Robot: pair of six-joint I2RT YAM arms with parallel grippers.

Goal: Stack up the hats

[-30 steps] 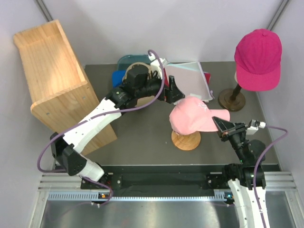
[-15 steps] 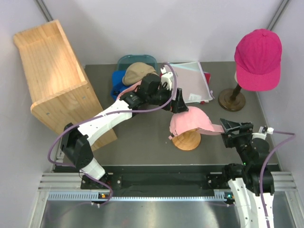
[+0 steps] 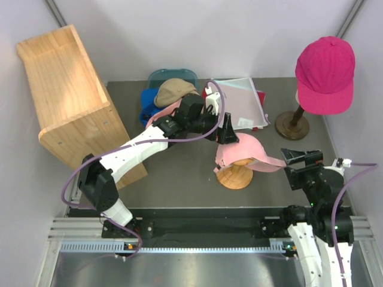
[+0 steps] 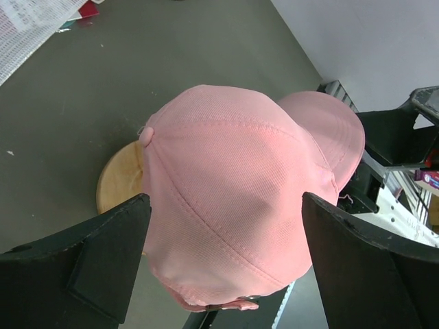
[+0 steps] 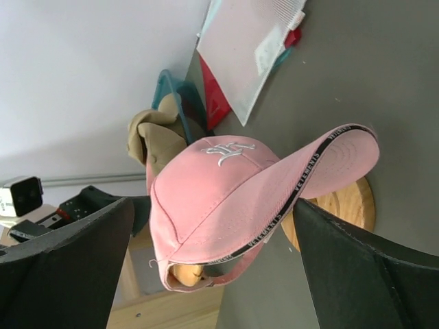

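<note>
Top external view: light pink cap point(image 3: 244, 150) sitting on a round wooden stand point(image 3: 234, 177) near the middle of the dark table point(image 3: 179, 173), brim pointing to the right side. Left gripper point(image 3: 226, 133) at the far edge of this cap, jaws spread wide, nothing clamped. Right gripper point(image 3: 291, 166) just beside the tip of the brim, also released, jaws wide and empty. Magenta cap point(image 3: 326, 67) high on a separate dark stand point(image 3: 292, 125) at the far right, well apart from the pink one. Tan cap point(image 3: 175, 91) lying over a blue cap point(image 3: 148, 101) at the far side of the table, behind the left arm. Near them, a pale mesh pouch flat on the table. At the left, a tall wooden box point(image 3: 66, 95).

Left wrist view: crown of the light pink cap point(image 4: 240, 199) seen from above, between the two black fingers point(image 4: 89, 264), with no gap visible on either side, contact not possible to tell. Below it, part of the wooden stand point(image 4: 118, 185).

Right wrist view: same cap point(image 5: 216, 195) seen from the side, white embroidery on the front, dark band with letters along the brim edge. Fingers point(image 5: 363, 271) wide apart; contact with the brim not possible to tell here.
</note>
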